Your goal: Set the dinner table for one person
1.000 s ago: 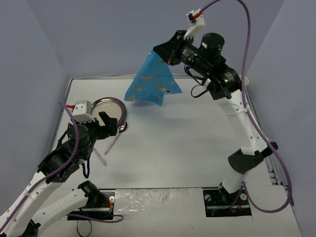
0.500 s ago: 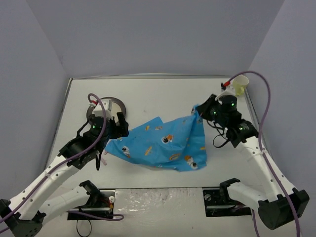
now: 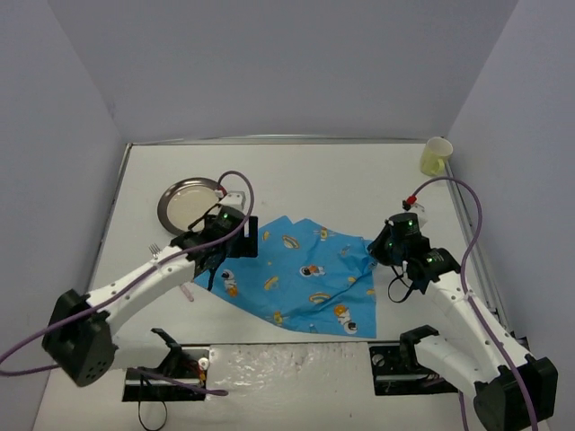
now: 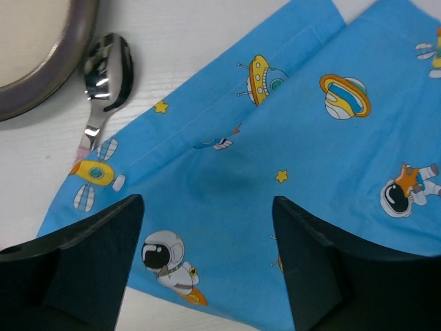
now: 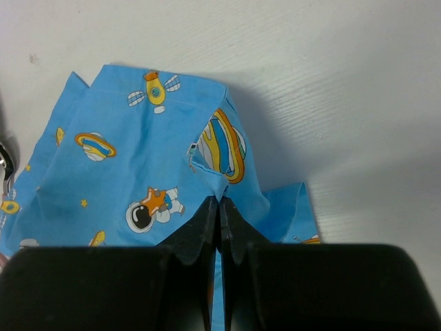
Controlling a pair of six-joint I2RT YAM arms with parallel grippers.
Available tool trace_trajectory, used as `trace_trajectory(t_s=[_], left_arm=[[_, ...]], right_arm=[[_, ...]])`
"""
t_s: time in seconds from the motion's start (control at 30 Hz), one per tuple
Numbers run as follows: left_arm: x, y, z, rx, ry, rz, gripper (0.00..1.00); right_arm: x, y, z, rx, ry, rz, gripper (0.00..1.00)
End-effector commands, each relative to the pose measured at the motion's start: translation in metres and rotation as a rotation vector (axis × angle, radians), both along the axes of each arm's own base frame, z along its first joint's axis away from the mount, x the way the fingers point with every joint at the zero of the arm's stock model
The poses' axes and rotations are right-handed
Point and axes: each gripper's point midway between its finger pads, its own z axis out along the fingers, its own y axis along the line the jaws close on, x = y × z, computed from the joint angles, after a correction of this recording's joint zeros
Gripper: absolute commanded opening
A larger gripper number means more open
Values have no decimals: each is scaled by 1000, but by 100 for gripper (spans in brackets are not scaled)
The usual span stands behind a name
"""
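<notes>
Steel-grey plate point(image 3: 190, 203) sat far left on the white dinner table point(image 3: 314, 175), with a spoon point(image 4: 103, 72) just beside its rim. Left gripper point(image 4: 207, 262) hovered over the left edge of the blue astronaut-print cloth point(image 3: 301, 274), jaws wide and holding nothing. That side lay flat, judged a placemat laid mid-table toward the near edge. Right gripper point(image 5: 219, 210) was clamped on the bunched right corner, probably to pull it smooth. Yellow cup point(image 3: 436, 157) stood at the far right corner, well apart.
</notes>
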Motion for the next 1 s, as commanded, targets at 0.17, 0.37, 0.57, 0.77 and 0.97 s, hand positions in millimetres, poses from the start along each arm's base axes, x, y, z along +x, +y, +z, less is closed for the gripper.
trace_trajectory(t_s=[0.17,0.37,0.57,0.77,0.97], left_arm=[[130,-67,16,-2,-22,-155,63],[162,-85,-15,61,34,-217,59],[165,-105,-35,38,107,-282,60],[156,-110,-56,56,154,-304,66],[150,-107,-90,109,216,-298,66]], right_arm=[[8,-18,-6,-40,9,-63,0],[8,-12,-10,-18,21,-34,0],[6,-7,-14,8,32,-9,0],[5,-6,-15,17,31,-1,0],[2,-6,-17,28,34,0,0]])
